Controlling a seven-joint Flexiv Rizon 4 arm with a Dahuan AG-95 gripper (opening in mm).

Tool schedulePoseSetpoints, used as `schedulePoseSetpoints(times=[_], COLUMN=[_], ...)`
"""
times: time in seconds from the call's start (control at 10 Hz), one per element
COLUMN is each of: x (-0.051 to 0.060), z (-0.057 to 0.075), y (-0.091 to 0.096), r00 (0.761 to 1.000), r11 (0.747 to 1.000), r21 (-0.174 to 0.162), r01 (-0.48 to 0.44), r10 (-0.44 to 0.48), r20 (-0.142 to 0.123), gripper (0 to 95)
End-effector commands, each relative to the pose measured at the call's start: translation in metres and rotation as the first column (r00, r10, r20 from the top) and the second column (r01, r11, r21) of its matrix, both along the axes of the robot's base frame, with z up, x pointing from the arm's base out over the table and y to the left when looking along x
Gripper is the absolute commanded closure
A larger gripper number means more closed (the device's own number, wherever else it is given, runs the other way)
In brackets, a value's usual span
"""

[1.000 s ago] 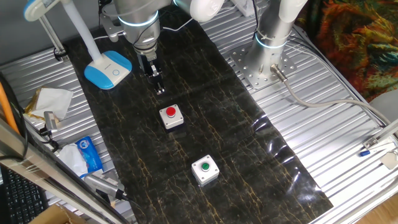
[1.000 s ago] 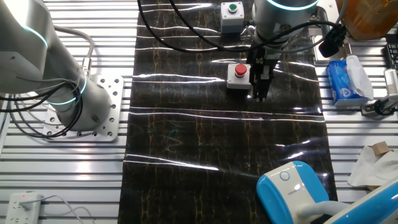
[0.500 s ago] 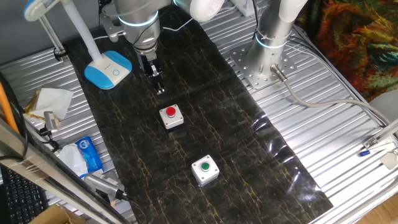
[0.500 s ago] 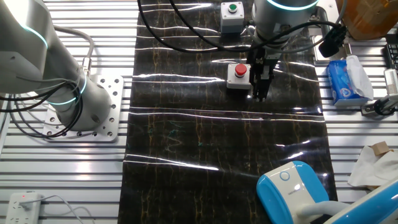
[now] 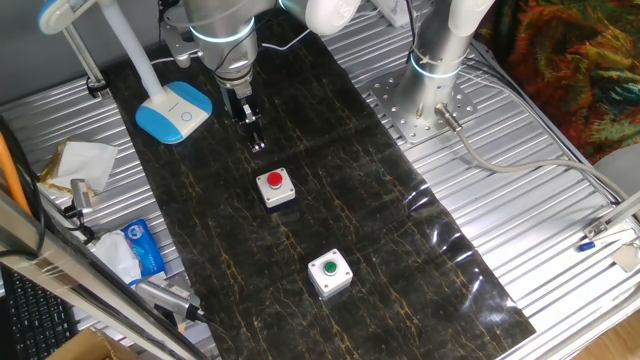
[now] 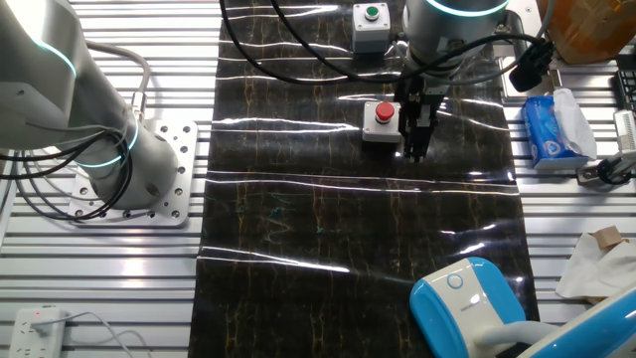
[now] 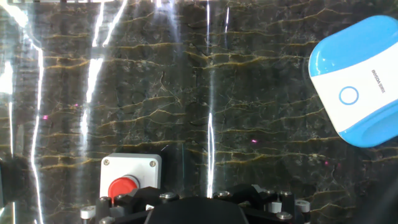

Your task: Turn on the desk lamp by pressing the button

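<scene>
Surface: a ribbed metal surface [image 5: 520, 200] is seen, with a dark marbled mat [image 5: 330, 200] laid along its middle; glare streaks are shown on the mat in the hand view.
Lamp: the desk lamp [image 5: 172, 110] is set at the far end of the mat in one fixed view, its blue base partly on the mat, its white arm slanted up to the head at the top left edge.
Lamp button: the button [image 7: 349, 95] is seen as a thin ring on the white top plate, at the right edge of the hand view.
Fingers: the gripper [image 5: 256, 142] is held above bare mat, between the lamp and the red push button [image 5: 275, 186]; the fingers are open.
Other buttons: the red push button on its grey box is seen just beside the fingers in the other fixed view; a green push button [image 5: 329, 273] is placed farther along the mat, well apart from the lamp.
Room: a second arm's base [image 5: 425, 105] is bolted to the surface beside the mat; crumpled paper [image 5: 78, 162] and a blue packet [image 5: 140, 250] are left at the edge; patterned cloth [image 5: 570, 60] is seen in the corner.
</scene>
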State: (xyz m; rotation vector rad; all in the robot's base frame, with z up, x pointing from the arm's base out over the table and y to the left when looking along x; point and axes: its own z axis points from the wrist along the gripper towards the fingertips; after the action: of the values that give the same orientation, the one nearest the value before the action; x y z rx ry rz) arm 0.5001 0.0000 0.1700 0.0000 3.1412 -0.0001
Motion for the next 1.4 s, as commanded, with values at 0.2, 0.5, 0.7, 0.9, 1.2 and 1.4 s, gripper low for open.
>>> schedulePoseSetpoints(times=[0.2, 0.5, 0.7, 0.9, 1.2, 1.4], x=[0.000, 0.000, 0.000, 0.003, 0.017, 0.029], z=[0.000, 0.000, 0.003, 0.005, 0.008, 0.008], y=[-0.001, -0.001, -0.009, -0.022, -0.043, -0.056], r00=[0.876, 0.871, 0.863, 0.849, 0.913, 0.912], r11=[0.876, 0.868, 0.859, 0.844, 0.911, 0.910], r21=[-0.047, -0.080, -0.092, -0.089, -0.089, -0.087], r01=[-0.480, -0.489, -0.504, -0.528, -0.403, -0.405], r10=[0.476, 0.482, 0.497, 0.521, 0.394, 0.396], r20=[-0.075, -0.091, -0.094, -0.094, -0.102, -0.104], gripper=[95.0, 95.0, 95.0, 95.0, 95.0, 95.0])
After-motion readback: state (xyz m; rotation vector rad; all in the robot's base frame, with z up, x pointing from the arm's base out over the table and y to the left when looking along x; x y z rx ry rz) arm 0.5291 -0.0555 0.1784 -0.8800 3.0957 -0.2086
